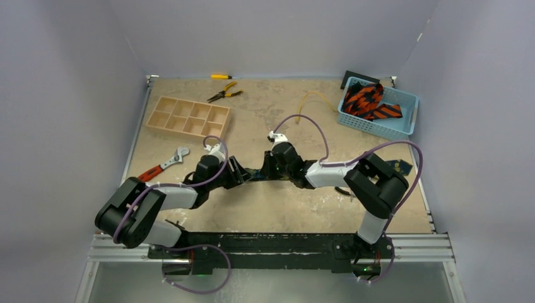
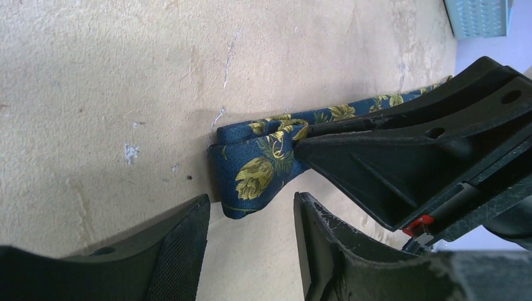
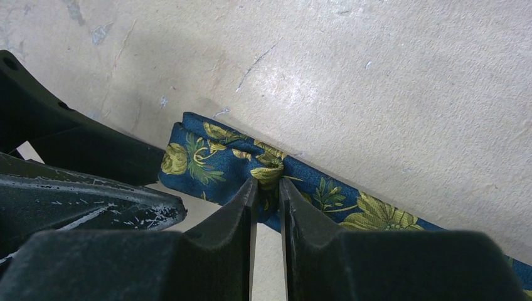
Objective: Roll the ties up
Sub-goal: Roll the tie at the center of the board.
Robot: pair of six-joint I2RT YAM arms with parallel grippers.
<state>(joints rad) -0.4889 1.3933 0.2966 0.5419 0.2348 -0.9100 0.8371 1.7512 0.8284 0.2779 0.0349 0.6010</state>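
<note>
On table [image 1: 284, 211] | right gripper [image 3: 266, 186] pinching navy tie [image 3: 201, 160] | left gripper [image 2: 251, 204] spread at its folded end

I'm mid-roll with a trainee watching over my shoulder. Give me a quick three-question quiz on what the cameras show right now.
1. True or false: the right arm's fingers are pinching the navy floral tie.
2. The tie end ahead of the left arm's fingers is: A folded over; B knotted; C rolled into a tight coil.
3. Which container holds the orange-and-black ties?
Key: 1 true; 2 A; 3 the blue basket.
</note>
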